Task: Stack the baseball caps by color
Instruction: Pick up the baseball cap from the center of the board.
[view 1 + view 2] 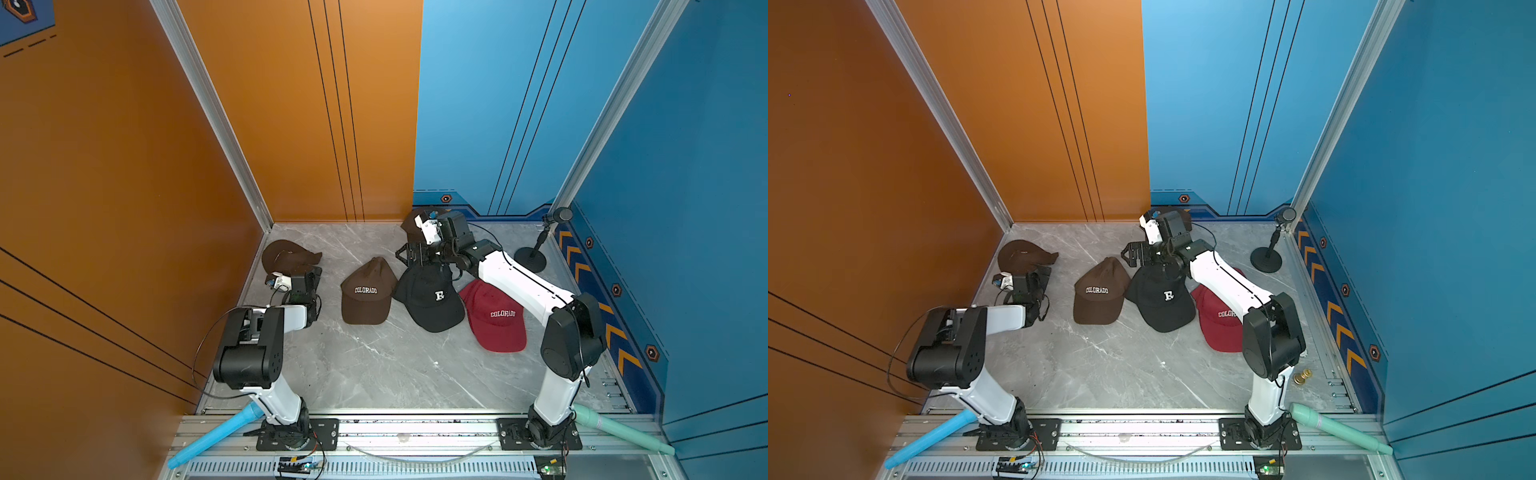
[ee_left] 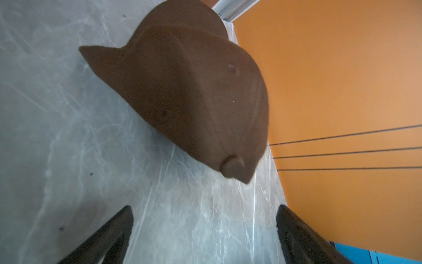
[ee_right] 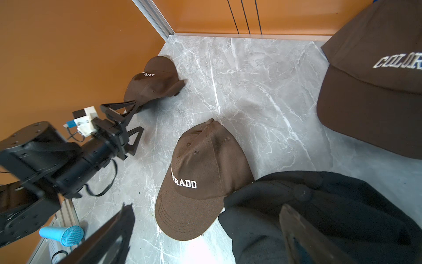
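Plainly: red "COLORADO" cap [image 1: 498, 330] beside black "R" cap [image 1: 430, 305]

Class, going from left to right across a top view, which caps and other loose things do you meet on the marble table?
brown COLORADO cap by the orange wall → brown COLORADO cap → black R cap → red COLORADO cap → microphone stand

Bright, even light is falling; glare is blooming on the tabletop [image 3: 196, 250] beside the brim of the middle brown cap [image 3: 201, 173] (near fingers [image 3: 109, 237] are blurring).
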{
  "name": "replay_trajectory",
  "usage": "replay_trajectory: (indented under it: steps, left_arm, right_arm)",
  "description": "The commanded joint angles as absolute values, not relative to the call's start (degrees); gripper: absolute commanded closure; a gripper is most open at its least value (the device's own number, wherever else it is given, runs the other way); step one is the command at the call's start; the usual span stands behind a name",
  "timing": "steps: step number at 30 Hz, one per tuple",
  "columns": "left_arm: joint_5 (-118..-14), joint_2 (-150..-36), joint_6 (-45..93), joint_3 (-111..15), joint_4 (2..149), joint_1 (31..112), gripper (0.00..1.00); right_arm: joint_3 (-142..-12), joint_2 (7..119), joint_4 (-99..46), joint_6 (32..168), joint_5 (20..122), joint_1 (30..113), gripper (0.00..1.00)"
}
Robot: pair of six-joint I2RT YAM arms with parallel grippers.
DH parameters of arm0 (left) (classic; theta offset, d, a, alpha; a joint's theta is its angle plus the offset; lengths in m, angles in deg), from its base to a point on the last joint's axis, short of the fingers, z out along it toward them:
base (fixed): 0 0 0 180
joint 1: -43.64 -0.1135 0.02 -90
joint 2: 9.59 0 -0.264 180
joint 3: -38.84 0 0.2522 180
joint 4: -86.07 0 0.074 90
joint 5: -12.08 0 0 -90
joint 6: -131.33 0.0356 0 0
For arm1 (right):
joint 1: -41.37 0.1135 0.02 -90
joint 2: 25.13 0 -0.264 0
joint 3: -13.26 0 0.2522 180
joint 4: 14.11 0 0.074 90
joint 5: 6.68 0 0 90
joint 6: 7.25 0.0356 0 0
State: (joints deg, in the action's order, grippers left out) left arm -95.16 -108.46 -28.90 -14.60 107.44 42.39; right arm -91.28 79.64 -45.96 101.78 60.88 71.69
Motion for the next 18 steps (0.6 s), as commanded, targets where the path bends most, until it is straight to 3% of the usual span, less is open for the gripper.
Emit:
replay_trajectory:
  steps: [1, 9, 18]
  left_arm:
    - [-99.0, -112.3, -32.1, -16.2, 117.4, 41.9, 0.02]
    - [-102.7, -119.3, -25.9, -16.3, 135.0, 41.2, 0.02]
    - [-101.8, -122.5, -26.1, -15.9, 139.6, 38.7, 0.03]
  right_arm:
    - [-91.6, 79.5, -48.1, 100.4, 59.7, 71.9, 0.00]
    - [-93.9, 81.5, -50.1, 99.2, 58.7, 72.2, 0.00]
    - [-94.8, 82.4, -51.1, 98.7, 58.8, 72.4, 0.00]
